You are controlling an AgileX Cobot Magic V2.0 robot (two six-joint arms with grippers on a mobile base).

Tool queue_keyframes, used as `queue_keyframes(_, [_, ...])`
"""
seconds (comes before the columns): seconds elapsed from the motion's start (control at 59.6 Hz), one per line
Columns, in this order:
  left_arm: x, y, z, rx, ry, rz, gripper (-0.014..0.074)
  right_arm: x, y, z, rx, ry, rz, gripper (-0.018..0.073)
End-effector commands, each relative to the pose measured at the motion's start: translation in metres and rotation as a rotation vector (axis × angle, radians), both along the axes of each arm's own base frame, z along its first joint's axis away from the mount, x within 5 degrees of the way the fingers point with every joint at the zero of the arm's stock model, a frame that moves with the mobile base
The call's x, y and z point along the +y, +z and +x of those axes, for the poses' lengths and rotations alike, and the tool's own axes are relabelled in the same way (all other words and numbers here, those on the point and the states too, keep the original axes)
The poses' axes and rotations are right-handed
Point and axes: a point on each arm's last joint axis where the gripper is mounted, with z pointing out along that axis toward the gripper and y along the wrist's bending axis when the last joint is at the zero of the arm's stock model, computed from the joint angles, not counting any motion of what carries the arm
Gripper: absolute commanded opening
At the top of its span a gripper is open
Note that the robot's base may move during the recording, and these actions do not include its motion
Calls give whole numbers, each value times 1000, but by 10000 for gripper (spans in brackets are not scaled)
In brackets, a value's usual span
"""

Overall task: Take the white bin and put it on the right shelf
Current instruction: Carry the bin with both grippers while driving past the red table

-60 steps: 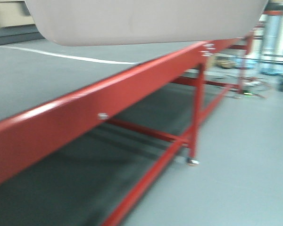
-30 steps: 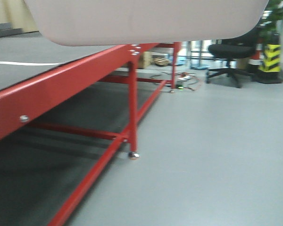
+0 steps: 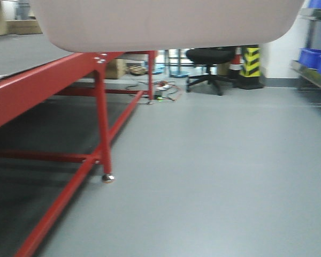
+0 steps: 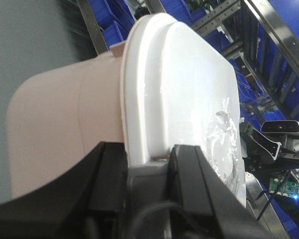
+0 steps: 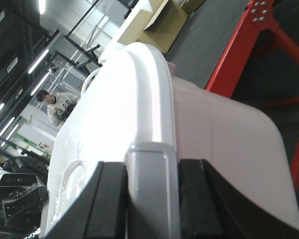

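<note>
1. I see my left gripper (image 4: 148,172) with its black fingers (image 4: 108,174) pressed either side of a white rim.
2. The rim is part of a large open white plastic bin (image 4: 65,124).
3. Blue plastic bins (image 4: 114,32) on grey metal racks (image 4: 92,30) stand behind.

Ahead of me a smooth pale-grey floor (image 3: 214,176) runs back to a black swivel office chair (image 3: 206,56) and a yellow-and-black striped post (image 3: 251,60). A long red-painted steel table frame (image 3: 101,128) stands on my left and small blue plastic bins (image 3: 315,58) sit at far right. Long white ceiling strip lights (image 5: 38,60) glow overhead.
</note>
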Motion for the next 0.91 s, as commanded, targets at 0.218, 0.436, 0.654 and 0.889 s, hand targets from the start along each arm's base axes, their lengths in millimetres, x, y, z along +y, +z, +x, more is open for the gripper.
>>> queue_keyframes(0.218, [-19,23,-31,-72,-252,-68,-126,20,33,-25,-141,220,91,58])
queue_keyframes(0.436, [-19,23,-31,-72,-252,-68,-126,20,33,-25,-141,220,91,58])
queue_keyframes(0.654, [-19,23,-31,-72,-252,-68,-126,20,33,-25,-141,220,91,58])
queue_keyframes(0.889, [-19,23,-31,-72,-253,-68,-126,20,33,-25,-141,220,91,58])
